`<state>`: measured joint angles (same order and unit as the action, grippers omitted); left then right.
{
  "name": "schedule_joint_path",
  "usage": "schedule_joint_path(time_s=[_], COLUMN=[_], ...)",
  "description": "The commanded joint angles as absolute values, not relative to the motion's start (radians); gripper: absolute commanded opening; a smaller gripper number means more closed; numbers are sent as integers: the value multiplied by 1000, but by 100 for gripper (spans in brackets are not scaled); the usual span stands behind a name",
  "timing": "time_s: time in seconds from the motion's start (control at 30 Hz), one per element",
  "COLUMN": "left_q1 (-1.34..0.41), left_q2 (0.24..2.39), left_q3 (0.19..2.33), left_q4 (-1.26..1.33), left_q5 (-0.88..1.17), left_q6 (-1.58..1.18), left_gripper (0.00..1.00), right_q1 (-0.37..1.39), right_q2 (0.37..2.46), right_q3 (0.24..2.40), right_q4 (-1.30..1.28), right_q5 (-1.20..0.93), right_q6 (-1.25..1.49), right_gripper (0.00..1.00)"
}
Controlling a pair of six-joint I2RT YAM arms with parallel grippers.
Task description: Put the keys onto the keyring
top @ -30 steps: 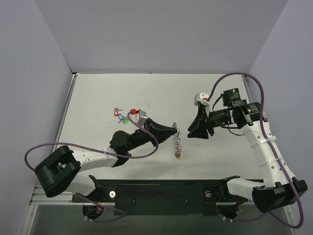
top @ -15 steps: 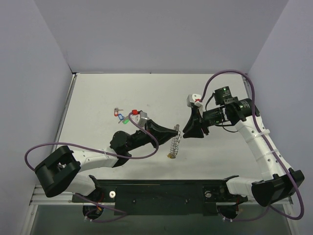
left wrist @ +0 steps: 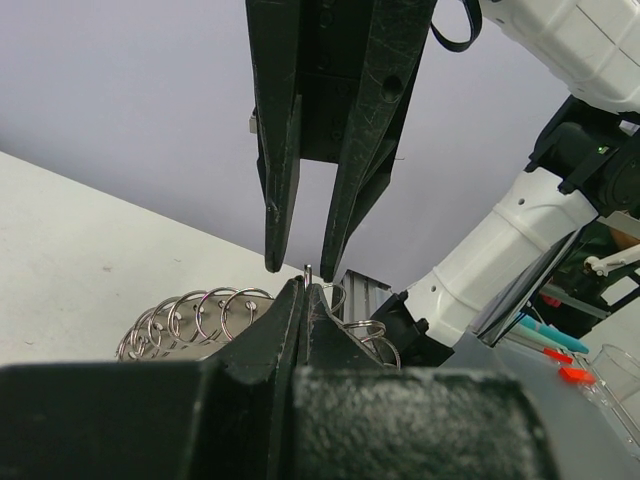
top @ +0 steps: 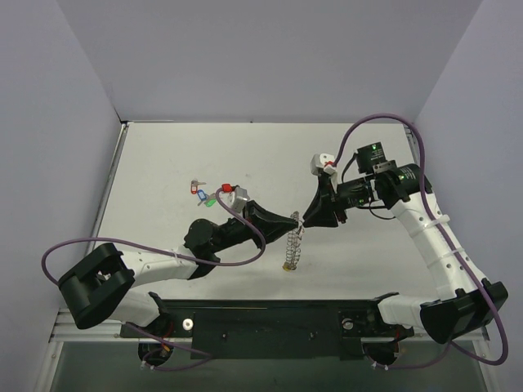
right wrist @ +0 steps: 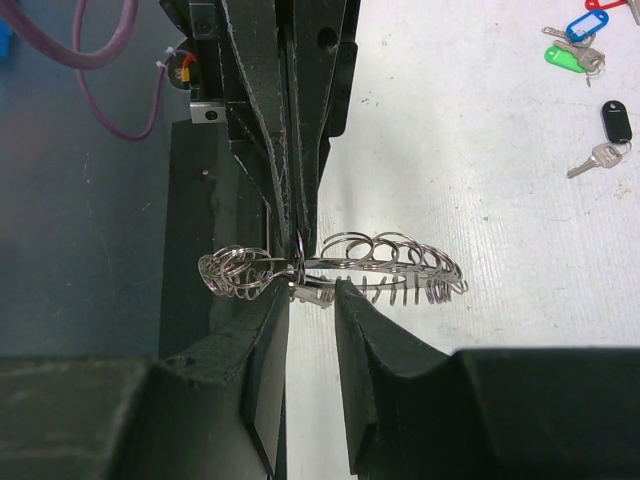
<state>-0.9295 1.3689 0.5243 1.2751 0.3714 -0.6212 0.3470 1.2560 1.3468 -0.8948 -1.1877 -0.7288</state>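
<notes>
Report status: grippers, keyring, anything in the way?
Left gripper shut on keyring. Right gripper open, fingers straddling the ring at left's tips. Keys loose on table, none held. Nothing blocking.

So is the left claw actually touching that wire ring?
Touching. In the right wrist view the left gripper is shut on the keyring wire.

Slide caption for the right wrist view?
Left gripper pinches the keyring; right gripper, jaws open, straddles its wire; loose keys on the table beyond.
</notes>
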Motion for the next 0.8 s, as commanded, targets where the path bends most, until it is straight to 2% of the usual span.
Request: schedule_joint_path(time_s=[0.0,0.43,0.57,0.7,0.77], left_q1=[-939,-945,-945,-945,-945], left_q2=[1356,1359,1359,1359,1359], left_q3=[580,580,578,577,574], left_q4=[1609,1611,1611,1612,1612], left_q5=[388,377,376,374,374], left_q6=[-634,-627,-626,-626,-626], left_gripper=[0,0,0,0,0], right_q1=[356,382,385,385,383], right_q2=[1273,1267,1258,1255,1252], right_q3=[1350,1312,1293,1292,1293], right_q4=[-867,-792,-764,-759,-761], right_q5=[-1238,-1239,-1246,-1269,-1287], right_q6=[-707,-630,-598,-592,-589], right_gripper=[21,20,14,0,0])
